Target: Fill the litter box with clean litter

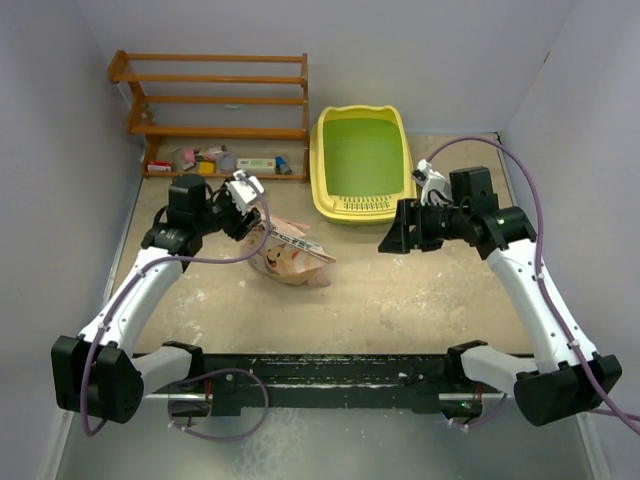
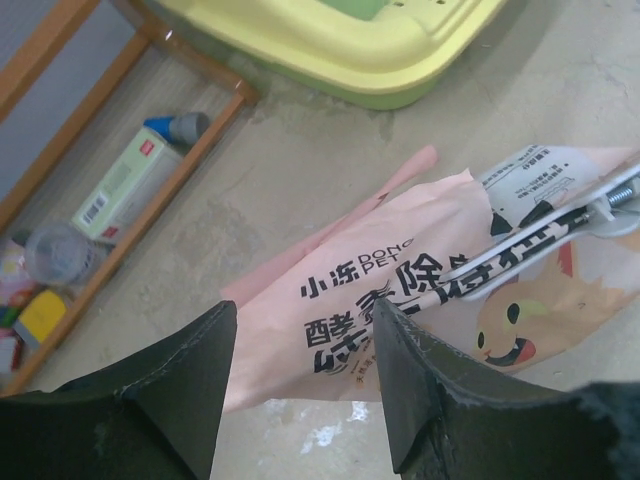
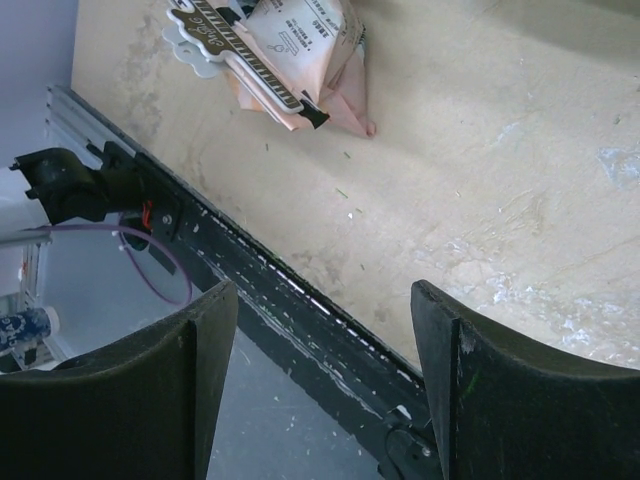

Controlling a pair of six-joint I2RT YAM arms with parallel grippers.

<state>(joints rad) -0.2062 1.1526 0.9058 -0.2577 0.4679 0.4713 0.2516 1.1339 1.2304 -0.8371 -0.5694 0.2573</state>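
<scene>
The right hand [image 3: 322,300] gapes wide at 6 o'clock, nothing between its dark fingers [image 3: 150,400]. A clipped pink bag [image 3: 300,40] lies on the dusty desk [image 3: 480,150] at 11 o'clock; a black rail [image 3: 280,290] edges the desk.

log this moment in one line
left fingers open facing crinkled pink printed bag | right fingers open, empty | yellow plastic litter box, green basin bare
</scene>
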